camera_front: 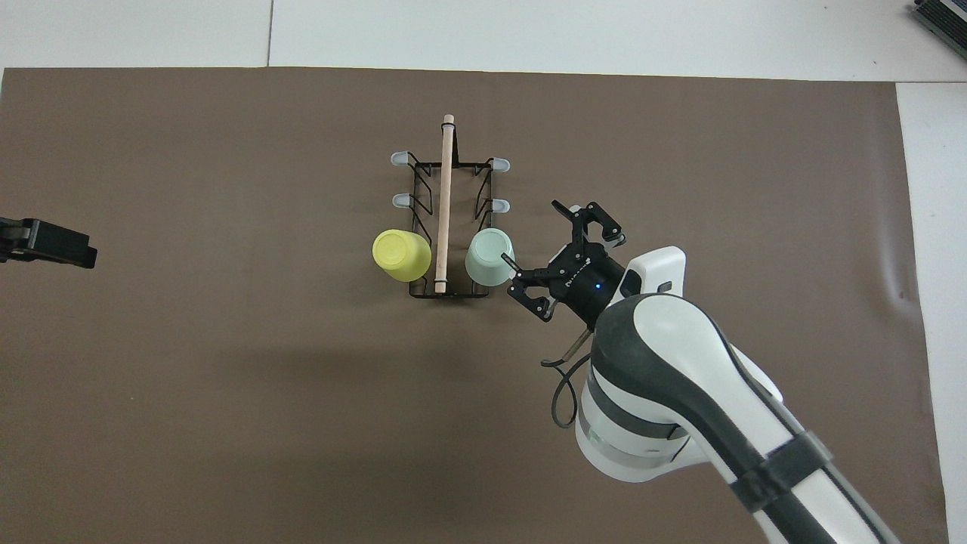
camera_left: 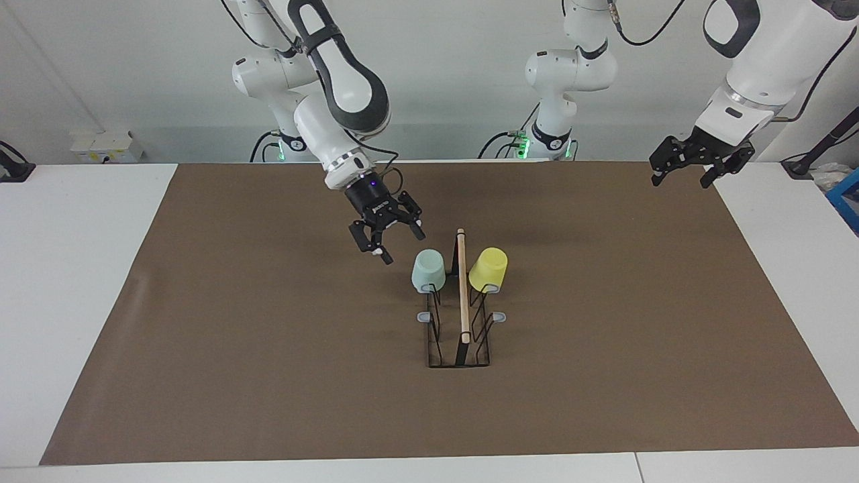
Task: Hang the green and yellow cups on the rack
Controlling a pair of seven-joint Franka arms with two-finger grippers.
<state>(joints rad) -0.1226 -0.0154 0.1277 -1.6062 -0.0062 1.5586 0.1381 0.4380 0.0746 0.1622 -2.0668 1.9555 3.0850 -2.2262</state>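
Rack (camera_left: pixel 460 335), green cup (camera_left: pixel 428 270), yellow cup (camera_left: pixel 488 270) hung, right hand (camera_left: pixel 392 236) open

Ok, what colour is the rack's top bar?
Light wood; the top bar of the rack shows best in the overhead view.

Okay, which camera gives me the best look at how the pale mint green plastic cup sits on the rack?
The facing view: there the pale mint green plastic cup shows side-on, upside down over a peg of the black wire rack. The overhead view shows mostly the cup's round base, hiding the peg.
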